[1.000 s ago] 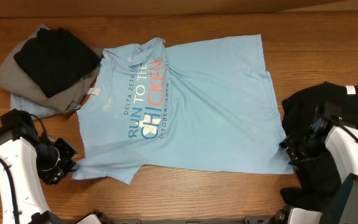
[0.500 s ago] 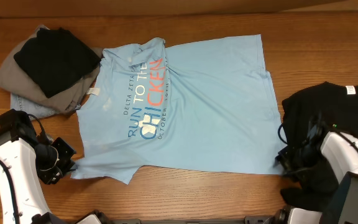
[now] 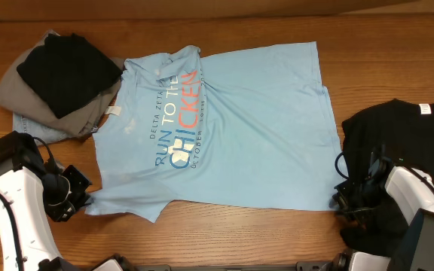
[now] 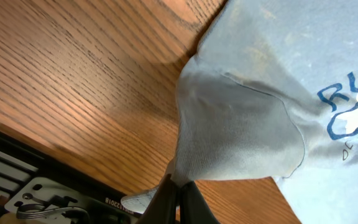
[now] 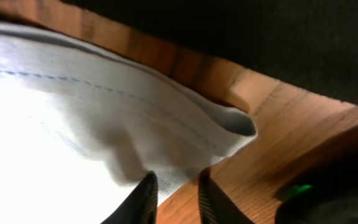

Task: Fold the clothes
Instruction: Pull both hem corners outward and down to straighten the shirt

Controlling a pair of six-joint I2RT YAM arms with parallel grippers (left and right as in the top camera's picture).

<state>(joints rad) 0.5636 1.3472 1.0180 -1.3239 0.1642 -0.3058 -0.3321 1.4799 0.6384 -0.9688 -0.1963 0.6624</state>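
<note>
Wood table (image 3: 224,241); T-shirt (image 3: 262,128) lettering (image 3: 176,120) partly hidden

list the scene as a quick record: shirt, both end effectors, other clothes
shirt: light blue T-shirt, spread out on table, lettering up
left end effector: shut on a sleeve of the shirt
right end effector: fingers apart around the shirt's hem corner
other clothes: grey and black pile far left; black garment right side
</note>
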